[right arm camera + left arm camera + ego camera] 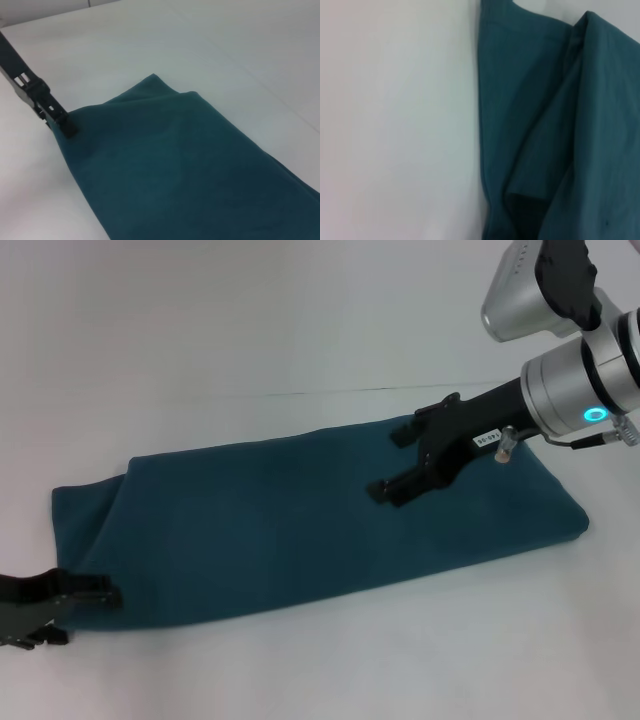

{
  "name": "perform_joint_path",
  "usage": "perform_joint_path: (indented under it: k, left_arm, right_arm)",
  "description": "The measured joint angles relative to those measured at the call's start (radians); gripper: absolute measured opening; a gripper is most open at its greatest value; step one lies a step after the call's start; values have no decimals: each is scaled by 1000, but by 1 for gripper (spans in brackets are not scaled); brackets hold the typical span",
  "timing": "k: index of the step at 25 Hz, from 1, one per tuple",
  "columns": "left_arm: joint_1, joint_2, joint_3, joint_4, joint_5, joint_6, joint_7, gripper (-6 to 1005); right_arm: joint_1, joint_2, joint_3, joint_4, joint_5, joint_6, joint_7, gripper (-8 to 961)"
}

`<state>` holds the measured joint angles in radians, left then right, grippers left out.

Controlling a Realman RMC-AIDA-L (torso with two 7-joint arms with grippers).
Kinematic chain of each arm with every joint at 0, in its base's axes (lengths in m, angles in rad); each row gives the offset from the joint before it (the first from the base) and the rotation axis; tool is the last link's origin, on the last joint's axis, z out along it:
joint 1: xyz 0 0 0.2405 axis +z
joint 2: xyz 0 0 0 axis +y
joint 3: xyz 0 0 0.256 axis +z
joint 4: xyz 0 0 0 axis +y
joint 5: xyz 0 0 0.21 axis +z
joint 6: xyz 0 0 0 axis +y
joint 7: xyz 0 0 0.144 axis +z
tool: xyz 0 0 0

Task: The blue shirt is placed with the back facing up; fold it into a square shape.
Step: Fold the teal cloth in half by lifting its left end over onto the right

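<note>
Dark teal-blue soft-fabric shirt (pixel 300 525) lies folded into a long band across the white table (pixel 250 320). Right gripper (pixel 400 462) hovers over its right half, fingers spread wide. Left gripper (pixel 85 605) at the near-left corner, spread unclear.

We see the blue shirt (pixel 300 530) as soft, matt cloth, smooth across its top, lying on a matt white table (pixel 200 330). The right gripper (pixel 395 462) is matt black plastic, its arm (pixel 580 390) behind in brushed, satin silver metal.
</note>
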<state>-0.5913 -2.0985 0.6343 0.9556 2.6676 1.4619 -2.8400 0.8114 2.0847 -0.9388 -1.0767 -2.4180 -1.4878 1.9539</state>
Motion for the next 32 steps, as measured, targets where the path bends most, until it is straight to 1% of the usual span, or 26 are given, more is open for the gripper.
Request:
perform_joint_path:
  k: [8, 13, 15, 24, 30, 32]
  left_arm:
    - [-21, 3, 20, -14, 7, -34, 18, 802]
    - [-32, 3, 80, -23, 14, -64, 36, 793]
    - [-36, 1, 85, -23, 16, -72, 38, 790]
    - [-54, -3, 84, -29, 6, -74, 46, 343]
    - [-71, -10, 86, -39, 5, -91, 50, 112]
    - [-75, -11, 87, -45, 5, -100, 52, 94]
  right_arm:
    - [-3, 0, -4, 0, 31, -31, -10, 924]
    - [-4, 0, -5, -2, 37, -33, -10, 917]
    - [-4, 0, -5, -2, 37, -32, -8, 916]
    - [-5, 0, 0, -2, 41, -31, -6, 917]
    - [-8, 0, 4, -2, 51, -31, -6, 917]
    - [-13, 0, 5, -2, 53, -27, -6, 917]
